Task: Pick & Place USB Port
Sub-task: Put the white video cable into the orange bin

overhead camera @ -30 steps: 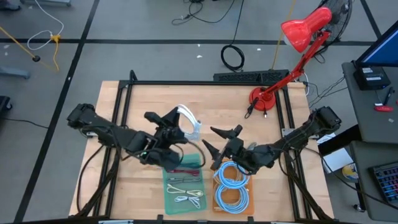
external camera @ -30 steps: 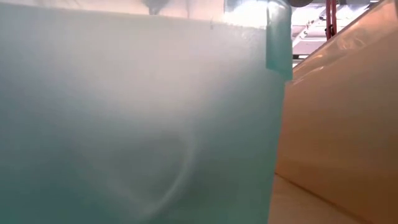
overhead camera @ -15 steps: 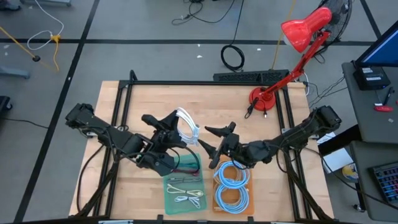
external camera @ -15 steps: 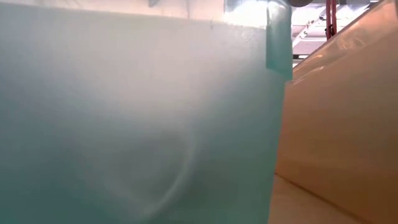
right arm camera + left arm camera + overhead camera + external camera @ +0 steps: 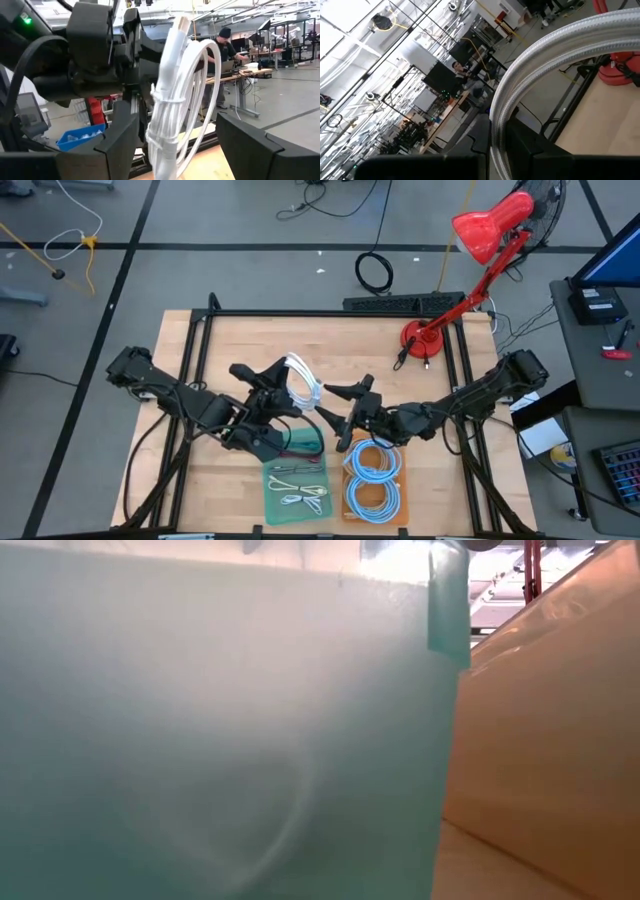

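On the bench [image 5: 220, 340], two trays sit side by side at the front edge: the left tray [image 5: 297, 488] holds small cables, the right tray [image 5: 374, 488] coiled cables. The lamp base [image 5: 418, 340] stands behind them, to the right.

A coiled white USB cable [image 5: 172, 112] hangs (tied in a bundle) from the left gripper [image 5: 132, 55], just ahead of the right gripper's [image 5: 175, 137] spread fingers [image 5: 117, 142].

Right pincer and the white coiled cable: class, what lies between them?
Nothing. In the right wrist view the white coiled cable, held by the left pincer, hangs ahead of the open right pincer across a bare gap.
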